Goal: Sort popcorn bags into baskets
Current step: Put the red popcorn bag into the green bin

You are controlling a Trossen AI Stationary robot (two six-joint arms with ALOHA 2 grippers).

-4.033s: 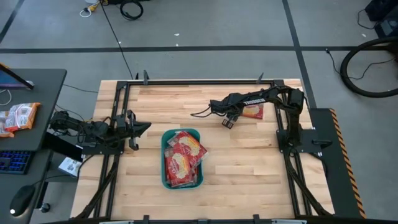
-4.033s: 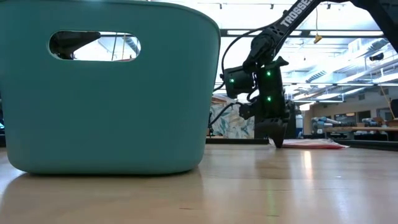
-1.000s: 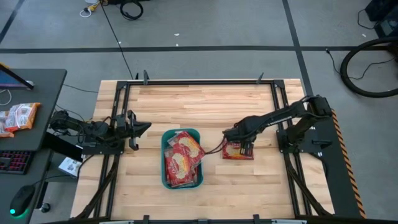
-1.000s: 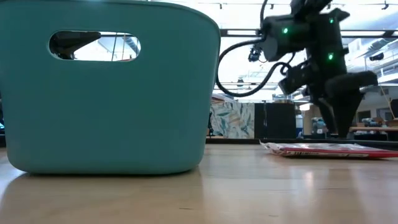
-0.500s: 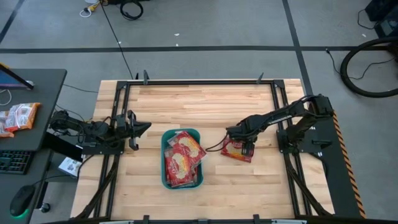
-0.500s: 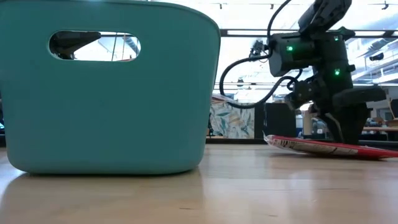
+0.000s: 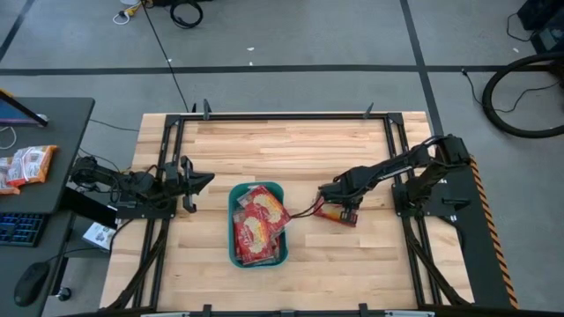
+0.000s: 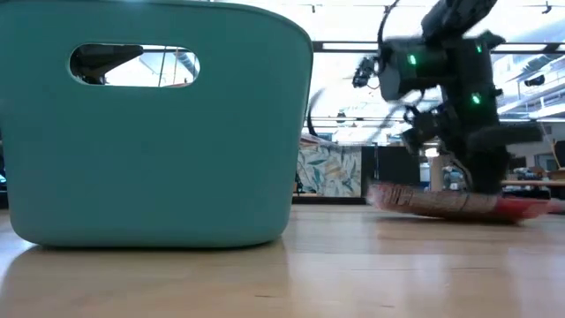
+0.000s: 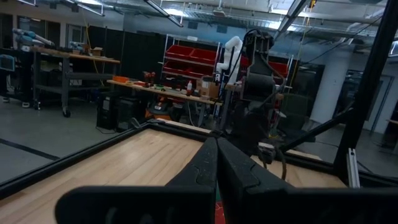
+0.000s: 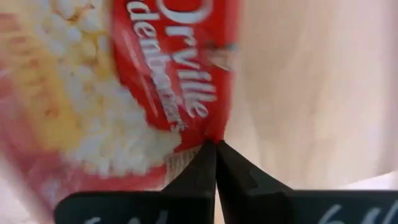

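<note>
One red popcorn bag (image 7: 337,216) with a cream popcorn picture lies to the right of the teal basket (image 7: 234,195). My right gripper (image 7: 345,208) is over it and shut on it. The low view shows this bag (image 8: 441,201) blurred, low over the wood, below the gripper (image 8: 484,187). In the right wrist view the packet (image 10: 124,93) fills the left half of the picture beyond the shut fingers (image 10: 215,144). Several more red bags (image 7: 257,224) lie piled inside the basket (image 8: 150,132). My left gripper (image 7: 204,180) waits at the table's left side, shut (image 9: 216,162). My right gripper pinches the popcorn bag at its edge (image 10: 208,134) between the two fingers, coming from above and from the table's right. The bag hangs tilted below the fingers (image 8: 477,177). Whether its left end (image 8: 380,196) still touches the table, I cannot tell.
Black frame rails (image 7: 291,116) run round the wooden table. Bare wood lies far of the basket and to the right of it. A side desk on the left carries orange-and-white snack packets (image 7: 22,165) and a keyboard (image 7: 18,229).
My right gripper has moved across the table and shut on the bag. The packet lay flat on the wood a second ago. Its gripped side rose first and now the whole bag is tilted and coming up, about where it lay.
</note>
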